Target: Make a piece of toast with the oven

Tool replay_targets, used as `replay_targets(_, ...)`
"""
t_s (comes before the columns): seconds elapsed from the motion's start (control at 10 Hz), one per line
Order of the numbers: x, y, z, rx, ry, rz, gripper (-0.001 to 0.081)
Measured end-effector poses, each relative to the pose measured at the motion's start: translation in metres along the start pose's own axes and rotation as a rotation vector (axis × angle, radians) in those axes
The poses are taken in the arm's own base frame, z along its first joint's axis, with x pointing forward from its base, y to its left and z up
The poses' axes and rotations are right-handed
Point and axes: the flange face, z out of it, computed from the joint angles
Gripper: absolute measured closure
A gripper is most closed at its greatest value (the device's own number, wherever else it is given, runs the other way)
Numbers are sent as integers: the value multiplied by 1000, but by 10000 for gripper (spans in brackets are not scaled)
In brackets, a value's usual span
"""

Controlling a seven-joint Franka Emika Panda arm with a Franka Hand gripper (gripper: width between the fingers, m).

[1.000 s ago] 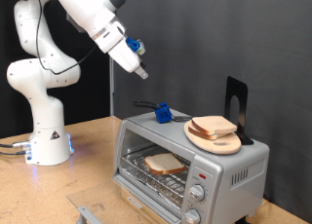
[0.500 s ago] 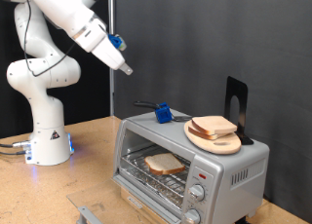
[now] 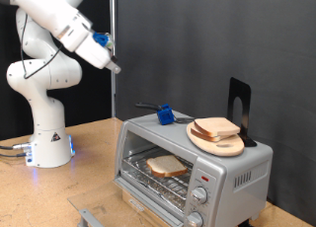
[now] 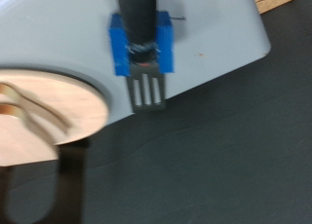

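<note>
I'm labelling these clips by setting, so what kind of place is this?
Probably a robotics lab staged as a kitchen: a toaster oven with bread inside sits on a wooden table beside a white robot arm, black curtain behind. The tool hangs raised, away from the oven.

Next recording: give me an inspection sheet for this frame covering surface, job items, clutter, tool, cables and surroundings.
Surface: wooden table, holding the arm's base and the oven.
Job's things: silver oven; one slice of bread lies on its wire rack inside; two more slices sit stacked on a round wooden plate on the oven's top.
Clutter: blue-handled spatula on the oven's top; black stand behind the plate.
Tool: tool raised in the air towards the exterior view's upper left, holding nothing visible.
Cables: cable at the arm's base.
Surroundings: dark backdrop.
</note>
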Motion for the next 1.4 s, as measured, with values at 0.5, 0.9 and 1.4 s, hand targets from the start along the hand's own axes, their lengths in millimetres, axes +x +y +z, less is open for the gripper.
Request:
replay_targets(0.5, -38, 50, -62, -51, 33, 85, 6)
replay_targets(0.9, -72, 80, -103, -29, 14, 79, 6)
replay_targets(1.4, -84, 114, -92, 112, -81, 281, 6)
